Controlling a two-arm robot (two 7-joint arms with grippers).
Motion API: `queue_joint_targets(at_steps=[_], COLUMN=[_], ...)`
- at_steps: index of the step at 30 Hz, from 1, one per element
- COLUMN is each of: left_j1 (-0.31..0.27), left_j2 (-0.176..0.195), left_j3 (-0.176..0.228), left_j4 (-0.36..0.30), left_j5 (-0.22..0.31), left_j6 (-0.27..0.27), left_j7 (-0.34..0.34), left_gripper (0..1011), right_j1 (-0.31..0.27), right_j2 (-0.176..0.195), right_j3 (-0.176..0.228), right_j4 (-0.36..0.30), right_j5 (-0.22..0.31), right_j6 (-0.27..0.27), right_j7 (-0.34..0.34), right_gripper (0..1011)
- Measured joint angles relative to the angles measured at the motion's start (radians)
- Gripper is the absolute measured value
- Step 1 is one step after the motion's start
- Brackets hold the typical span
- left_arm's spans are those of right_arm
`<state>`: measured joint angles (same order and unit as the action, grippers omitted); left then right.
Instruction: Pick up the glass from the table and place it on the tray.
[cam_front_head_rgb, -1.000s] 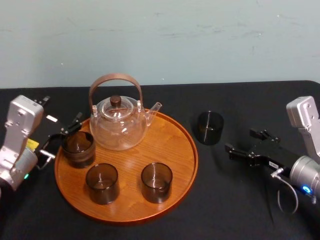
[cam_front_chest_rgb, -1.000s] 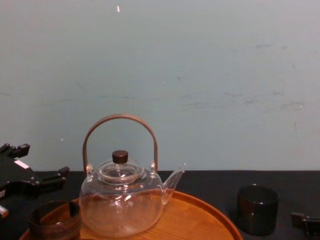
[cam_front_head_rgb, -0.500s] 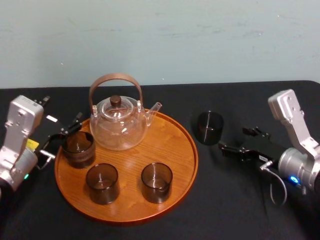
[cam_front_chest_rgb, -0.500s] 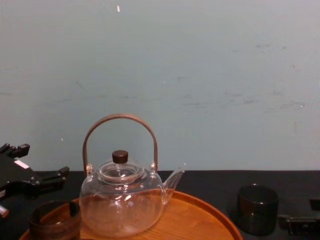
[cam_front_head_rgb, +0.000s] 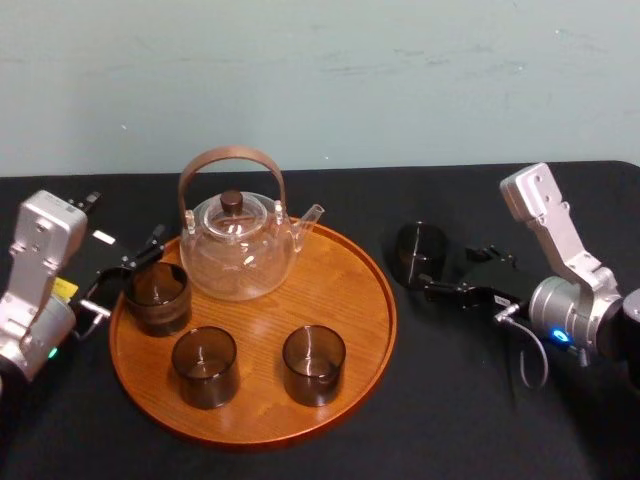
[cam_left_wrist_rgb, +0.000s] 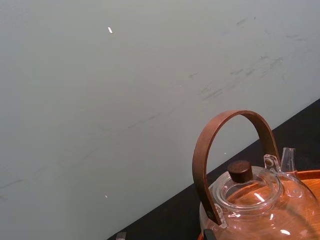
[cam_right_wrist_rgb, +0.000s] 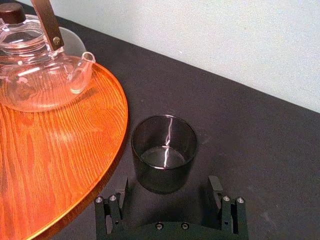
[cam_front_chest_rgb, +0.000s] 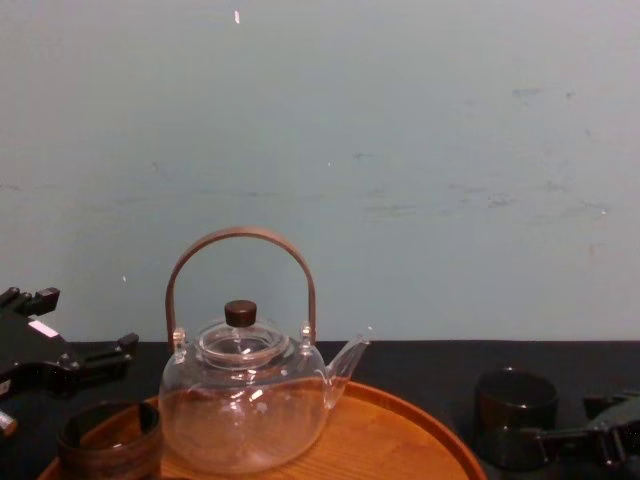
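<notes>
Counter (cam_front_head_rgb: 480, 420): black cloth, carries everything.

Tray (cam_front_head_rgb: 340, 275): round, wooden, left of centre. It holds a clear teapot (cam_front_head_rgb: 238, 250) at the far side, a brown cup (cam_front_head_rgb: 157, 297) at the left, and two dark tumblers (cam_front_head_rgb: 204, 366) (cam_front_head_rgb: 313, 364) at the near side. Bare wood lies on the tray's right half, beside the spout.

Glass (cam_right_wrist_rgb: 163, 152): upright on the counter, mouth up, long axis vertical, just off the tray's right rim and not touching it.

Right end effector (cam_right_wrist_rgb: 170, 202): low over the counter, just right of the glass and aimed left at it. Fingers are spread wider than the glass. In the wrist view the glass sits centred on the gap, with the fingertips level with its base on either side. No contact is evident. Judgement: the right arm is by far the nearer; a short advance leftward would bring the fingers alongside the wall before closing.

Left end effector (cam_front_head_rgb: 125, 280): parked at the tray's left edge by the brown cup, fingers apart.

Hard to read: the dark glass merges with the black cloth. In the head view the near finger overlaps its lower right side. The chest view only just takes in its base.
</notes>
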<state>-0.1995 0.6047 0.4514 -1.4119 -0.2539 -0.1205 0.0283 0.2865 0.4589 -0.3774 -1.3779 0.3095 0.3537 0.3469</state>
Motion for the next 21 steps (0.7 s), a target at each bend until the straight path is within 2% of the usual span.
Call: queue_joint_targets(at_steps=[21], left_j1=[0.000], left_j2=[0.000], left_j3=[0.000], left_j4=[0.000], left_j5=[0.000], left_j6=[0.000], left_j7=[0.000], left_gripper=[1001], right_j1=[0.092], right_j2=[-0.073], right_j3=[-0.019], right_j4=[0.128], right_j5=[-0.060], right_j6=[-0.015], right_j7=[0.035], right_gripper=[1002])
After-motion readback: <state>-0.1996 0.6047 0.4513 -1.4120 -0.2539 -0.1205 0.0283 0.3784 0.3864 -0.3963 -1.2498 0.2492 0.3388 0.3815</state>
